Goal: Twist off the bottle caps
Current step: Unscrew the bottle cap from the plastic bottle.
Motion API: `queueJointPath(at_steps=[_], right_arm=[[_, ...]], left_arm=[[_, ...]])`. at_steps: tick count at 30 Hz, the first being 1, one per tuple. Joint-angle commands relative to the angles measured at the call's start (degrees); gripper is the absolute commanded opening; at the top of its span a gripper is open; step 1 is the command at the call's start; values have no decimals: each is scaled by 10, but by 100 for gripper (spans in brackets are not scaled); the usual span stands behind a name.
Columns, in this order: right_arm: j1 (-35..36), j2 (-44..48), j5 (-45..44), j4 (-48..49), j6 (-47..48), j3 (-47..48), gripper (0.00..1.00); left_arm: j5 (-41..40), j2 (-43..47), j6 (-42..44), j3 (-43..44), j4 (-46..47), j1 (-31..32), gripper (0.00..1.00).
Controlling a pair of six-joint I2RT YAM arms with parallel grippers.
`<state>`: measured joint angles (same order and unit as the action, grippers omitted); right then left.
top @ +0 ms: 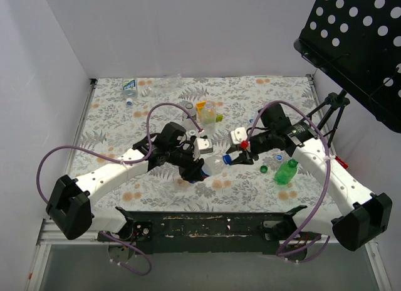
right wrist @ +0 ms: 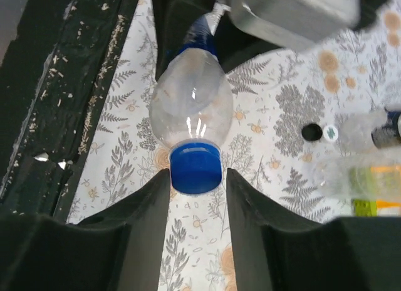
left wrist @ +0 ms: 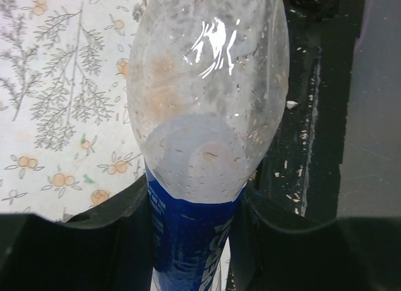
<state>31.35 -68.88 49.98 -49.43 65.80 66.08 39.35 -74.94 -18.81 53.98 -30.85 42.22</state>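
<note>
A clear bottle [top: 212, 164] with a blue label is held tilted, neck end higher, between the two arms, over the middle of the floral-patterned table [top: 113, 128] and a little toward its near edge. The left gripper [top: 195, 170] is clamped on the bottle's labelled body. In the left wrist view its fingers [left wrist: 119, 209] press the blue label from both sides, the jaws only narrowly apart, and the clear part of the bottle reaches up toward the camera.

The bottle's neck points toward the right arm. There the right gripper [top: 241, 158] is opening its fingertips [right wrist: 150, 203] around the blue cap [top: 227, 159] — the cap sits on the neck, between the very ends of the jaws.

Nearer the right edge a green bottle [top: 286, 172] lies on the cloth, with a green cap [top: 264, 169] just beside it on its left. A yellowish bottle [top: 207, 113] sits beyond the grippers, toward the far edge. Another clear bottle with a blue label [top: 130, 85] lies at the far left corner, a small blue cap [top: 128, 103] near it. A black perforated music stand [top: 357, 46] rises past the right edge.
</note>
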Motion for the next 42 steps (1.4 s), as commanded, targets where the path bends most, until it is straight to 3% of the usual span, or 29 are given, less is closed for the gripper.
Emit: queueJointPath(at_steps=[1, 6, 12, 16, 20, 27, 34, 42], right_arm=[[-50, 22, 54, 74, -145, -4, 57], [-83, 31, 109, 83, -217, 2, 77], [-119, 61, 115, 86, -266, -15, 85], [-124, 66, 112, 84, -308, -20, 86], [-126, 53, 98, 119, -421, -18, 84], [-135, 31, 152, 202, -573, -37, 83], [-135, 4, 137, 326, -754, -85, 81], [-121, -17, 115, 362, -808, -100, 79]], left_arm=[[-52, 23, 15, -3, 21, -1, 8], [-82, 49, 14, -3, 23, 1, 8], [-125, 92, 16, -19, 24, 6, 8], [-189, 121, 30, -26, 25, 8, 8], [-246, 149, 47, -29, 39, 8, 8], [-251, 153, 90, -35, 45, 10, 9], [-248, 117, 94, -26, 49, 30, 9], [-266, 79, 91, -3, 59, 59, 9]])
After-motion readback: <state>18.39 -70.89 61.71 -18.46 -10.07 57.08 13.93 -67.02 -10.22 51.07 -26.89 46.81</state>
